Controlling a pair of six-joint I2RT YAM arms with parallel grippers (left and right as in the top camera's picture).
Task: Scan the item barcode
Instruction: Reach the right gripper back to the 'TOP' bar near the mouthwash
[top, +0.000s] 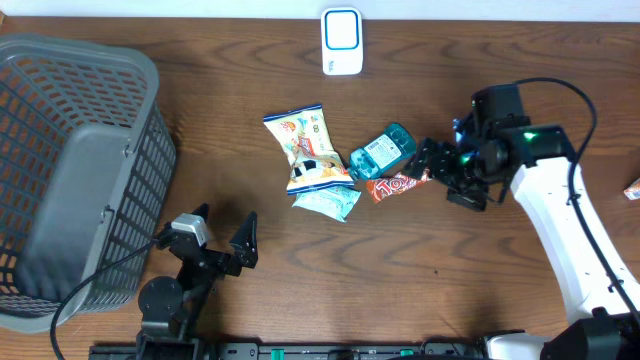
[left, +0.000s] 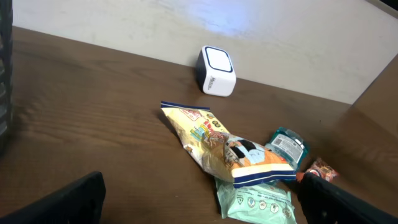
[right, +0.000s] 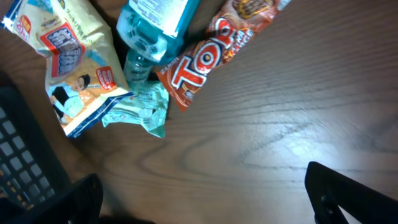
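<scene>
A grey plastic basket (top: 70, 170) is sitting at the left end of the wooden table (top: 500, 300), upright with its open mouth showing from above. Just to the right of it, near the front edge, the left gripper (top: 222, 232) is hovering well above the table with its jaws spread wide and nothing between them; it is well apart from the goods.

The things to be scanned are lying in a loose cluster at the middle of the table. A yellow-and-white snack bag (top: 308, 150) is lying furthest left, its lower end resting over a pale green pouch (top: 328, 200). To the right of the bag a teal bottle (top: 383, 152) is lying on its side with the white label facing up. An orange candy bar (top: 398, 185) is lying just below the bottle and touching it. Behind the cluster, at the table's far edge, a white scanner (top: 341, 41) with a blue-rimmed face is standing alone.

The right gripper (top: 437, 172) is reaching in from the right, jaws wide apart and holding nothing, close beside the right end of the candy bar. At the far right edge a small orange packet (top: 633, 188) is lying partly out of view.
</scene>
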